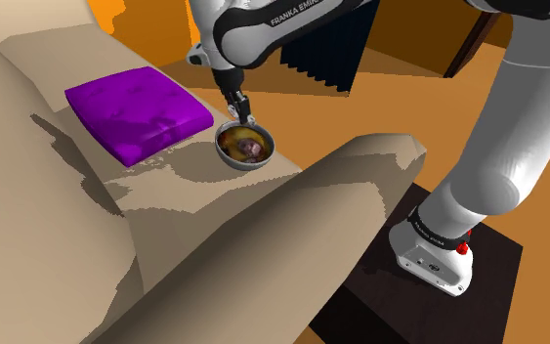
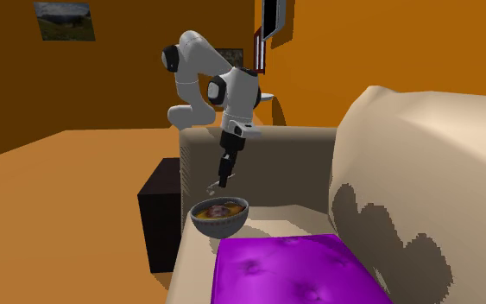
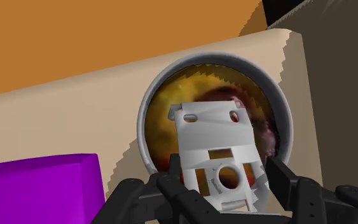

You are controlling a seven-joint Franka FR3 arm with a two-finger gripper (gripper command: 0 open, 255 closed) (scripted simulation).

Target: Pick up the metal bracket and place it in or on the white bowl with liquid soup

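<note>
A grey bowl (image 1: 227,156) of brown soup sits on the beige sofa seat (image 1: 180,186). My gripper (image 1: 242,115) hangs just above it, shut on a pale grey bracket (image 3: 214,143) with slots and a round hole. In the wrist view the bracket lies between the two fingers (image 3: 171,184) of the gripper (image 3: 224,177), directly over the soup and inside the bowl's rim (image 3: 147,108). From the second exterior view the gripper (image 2: 223,181) points down and the bracket (image 2: 214,188) hangs a short way above the bowl (image 2: 219,226).
A purple cushion (image 1: 136,112) lies on the seat beside the bowl, also seen as the purple cushion (image 2: 293,272). A sofa armrest (image 1: 351,191) rises between the bowl and the dark stand (image 1: 429,303). The sofa back (image 2: 413,164) stands behind the cushion.
</note>
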